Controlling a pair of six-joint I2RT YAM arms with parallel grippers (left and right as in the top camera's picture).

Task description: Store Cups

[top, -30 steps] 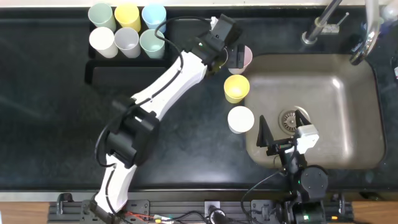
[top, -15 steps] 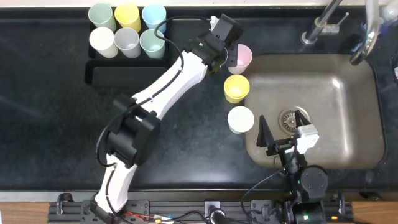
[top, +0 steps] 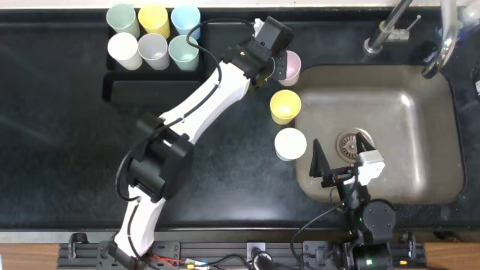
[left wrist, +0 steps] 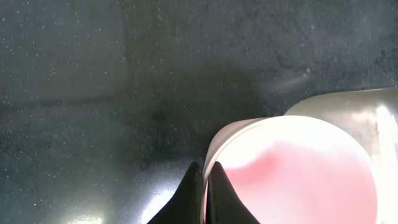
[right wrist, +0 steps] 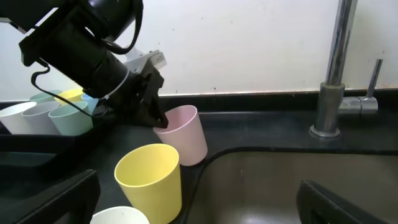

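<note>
pink cup (top: 292,69), near rim in the tight grip of the left tool (left wrist: 207,173)

dark speckled countertop (top: 60,150), pink cup (top: 291,67) tilted at the left gripper (top: 277,66), yellow cup (top: 285,106) near it, white cup (top: 290,143) a bit further off, black tray (top: 120,88) well apart

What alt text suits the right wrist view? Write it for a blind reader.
The left gripper pinches the rim of a pink cup standing at the edge of the sink. A yellow cup stands nearer, a faucet behind.
</note>
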